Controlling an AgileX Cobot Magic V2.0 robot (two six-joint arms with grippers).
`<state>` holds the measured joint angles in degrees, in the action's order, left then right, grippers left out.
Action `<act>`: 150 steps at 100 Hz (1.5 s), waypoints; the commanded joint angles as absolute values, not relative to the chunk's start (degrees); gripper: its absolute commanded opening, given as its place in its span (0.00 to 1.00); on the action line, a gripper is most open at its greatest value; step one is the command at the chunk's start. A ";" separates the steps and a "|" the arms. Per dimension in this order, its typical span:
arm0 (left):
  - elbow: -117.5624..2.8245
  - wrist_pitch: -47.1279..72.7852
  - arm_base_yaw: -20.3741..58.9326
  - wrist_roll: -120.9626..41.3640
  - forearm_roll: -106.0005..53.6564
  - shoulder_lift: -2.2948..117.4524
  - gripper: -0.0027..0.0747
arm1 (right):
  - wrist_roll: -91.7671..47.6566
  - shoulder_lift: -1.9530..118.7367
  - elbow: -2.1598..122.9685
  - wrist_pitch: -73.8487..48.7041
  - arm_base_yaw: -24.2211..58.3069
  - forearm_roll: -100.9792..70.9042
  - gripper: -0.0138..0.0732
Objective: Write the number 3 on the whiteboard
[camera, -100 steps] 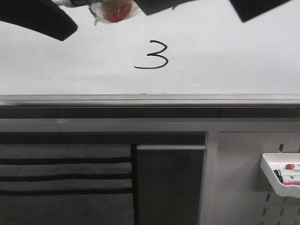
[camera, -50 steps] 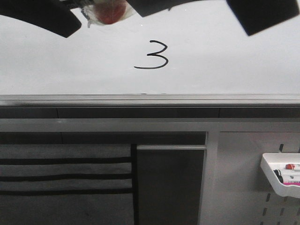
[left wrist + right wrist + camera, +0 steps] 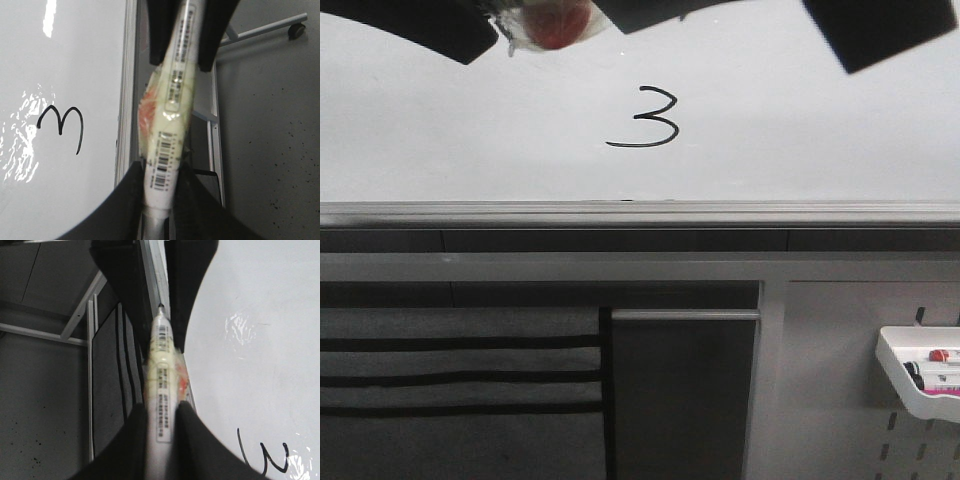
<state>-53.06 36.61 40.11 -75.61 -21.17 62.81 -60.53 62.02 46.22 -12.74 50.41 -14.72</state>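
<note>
The number 3 (image 3: 647,118) is drawn in thin black line on the whiteboard (image 3: 820,130), above its grey rail (image 3: 640,213). It also shows in the left wrist view (image 3: 61,122) and partly in the right wrist view (image 3: 267,455). A white marker (image 3: 175,100) wrapped in clear tape with a red patch is held off the board, along its rail. My left gripper (image 3: 159,172) is shut on one end and my right gripper (image 3: 160,412) is shut on the other end (image 3: 161,370). In the front view only the taped part (image 3: 555,22) and dark finger edges show at the top.
A white tray (image 3: 920,385) with markers hangs on the grey pegboard (image 3: 840,400) at the lower right. A dark panel with black slots (image 3: 460,380) is at the lower left. A wheeled stand leg (image 3: 297,30) rests on the grey floor.
The marker and the dark fingers at the top of the front view have moved slightly up, further out of frame. The 3 is unchanged.
</note>
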 commanded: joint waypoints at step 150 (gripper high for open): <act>-47.99 11.49 9.03 -46.51 -44.40 69.47 0.01 | -60.87 46.13 47.69 -18.30 36.71 -20.28 0.54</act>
